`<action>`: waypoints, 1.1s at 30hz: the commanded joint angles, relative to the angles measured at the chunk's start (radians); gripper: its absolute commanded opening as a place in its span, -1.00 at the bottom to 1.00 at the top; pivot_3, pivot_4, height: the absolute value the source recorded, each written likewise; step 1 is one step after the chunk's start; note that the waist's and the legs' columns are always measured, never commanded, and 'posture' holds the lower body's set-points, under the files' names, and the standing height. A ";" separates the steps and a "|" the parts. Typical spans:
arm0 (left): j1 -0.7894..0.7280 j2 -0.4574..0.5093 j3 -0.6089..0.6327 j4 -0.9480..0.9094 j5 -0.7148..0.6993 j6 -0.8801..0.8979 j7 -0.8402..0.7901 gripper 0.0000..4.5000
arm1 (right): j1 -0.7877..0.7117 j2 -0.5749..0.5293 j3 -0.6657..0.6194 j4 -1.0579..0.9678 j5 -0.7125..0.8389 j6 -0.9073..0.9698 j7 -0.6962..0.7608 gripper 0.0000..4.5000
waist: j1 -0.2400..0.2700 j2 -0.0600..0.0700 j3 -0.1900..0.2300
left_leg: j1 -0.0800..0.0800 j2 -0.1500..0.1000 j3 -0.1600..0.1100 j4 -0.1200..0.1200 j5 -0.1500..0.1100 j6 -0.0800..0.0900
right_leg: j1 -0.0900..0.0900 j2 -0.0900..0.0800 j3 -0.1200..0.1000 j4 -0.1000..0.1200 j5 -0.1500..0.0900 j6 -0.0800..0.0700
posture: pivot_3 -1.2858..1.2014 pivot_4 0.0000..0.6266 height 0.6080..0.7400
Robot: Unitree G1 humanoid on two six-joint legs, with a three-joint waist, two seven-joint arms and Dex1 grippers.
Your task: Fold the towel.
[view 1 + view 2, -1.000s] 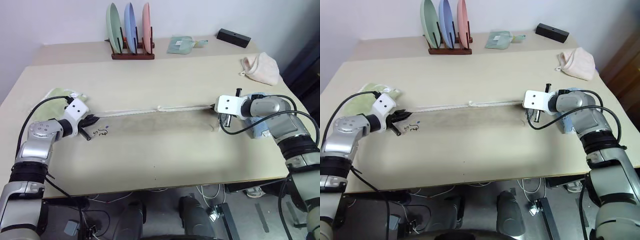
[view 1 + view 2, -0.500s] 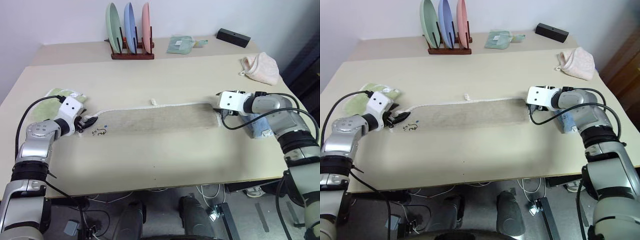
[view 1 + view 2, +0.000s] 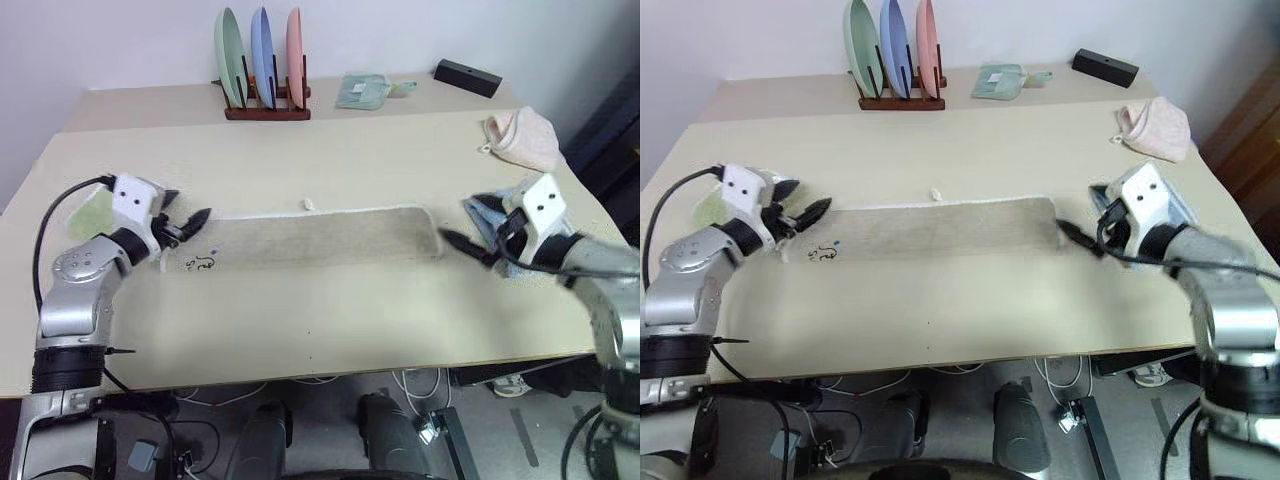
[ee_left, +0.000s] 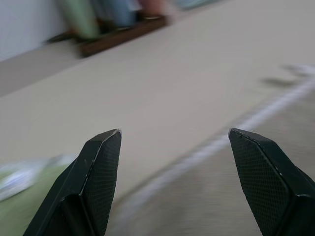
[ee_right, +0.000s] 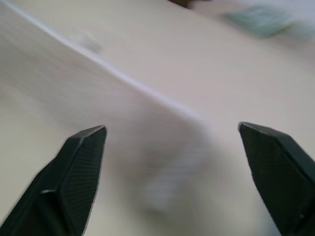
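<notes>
The towel lies flat on the table as a long beige strip running left to right. White trim lines its far edge, with a small loop there and a dark motif by its left end. My left gripper hovers open just above the left end, and in the left wrist view nothing sits between its fingers. My right gripper is open a little to the right of the towel's right end, its fingers empty in the right wrist view.
A light-green cloth lies under my left arm and a light-blue cloth beneath my right gripper. A pink cloth sits at the far right. At the back stand a plate rack, a green packet and a black box.
Both grippers opened and let go of the towel's ends. The towel dropped flat. My right gripper drew back to the right, off the towel, and my left gripper rose.
</notes>
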 commanded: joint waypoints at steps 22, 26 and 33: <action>0.044 -0.103 -0.336 -0.360 -0.030 0.073 -0.186 0.58 | -0.253 0.546 -0.338 0.240 0.232 0.350 -0.749 0.74 | 0.016 0.003 -0.002 | 0.001 0.000 0.000 -0.001 0.000 0.000 | 0.000 0.001 0.000 0.000 0.000 -0.001 | 0.03 -0.52 1.00; 0.062 -0.104 -0.330 -0.375 -0.026 0.074 -0.169 0.58 | -0.269 0.534 -0.341 0.262 0.256 0.339 -0.773 -0.04 | 0.016 0.003 -0.002 | 0.001 0.000 0.000 -0.002 0.000 0.000 | 0.000 0.001 0.000 -0.001 0.000 0.000 | 0.03 -0.52 1.00; 0.083 -0.105 -0.328 -0.378 -0.024 0.066 -0.152 0.58 | -0.266 0.459 -0.373 0.187 0.323 0.375 -0.788 -0.99 | 0.018 0.003 -0.001 | 0.001 0.000 0.000 -0.002 0.000 0.000 | -0.001 0.001 0.000 -0.001 0.000 -0.001 | 0.03 -0.52 1.00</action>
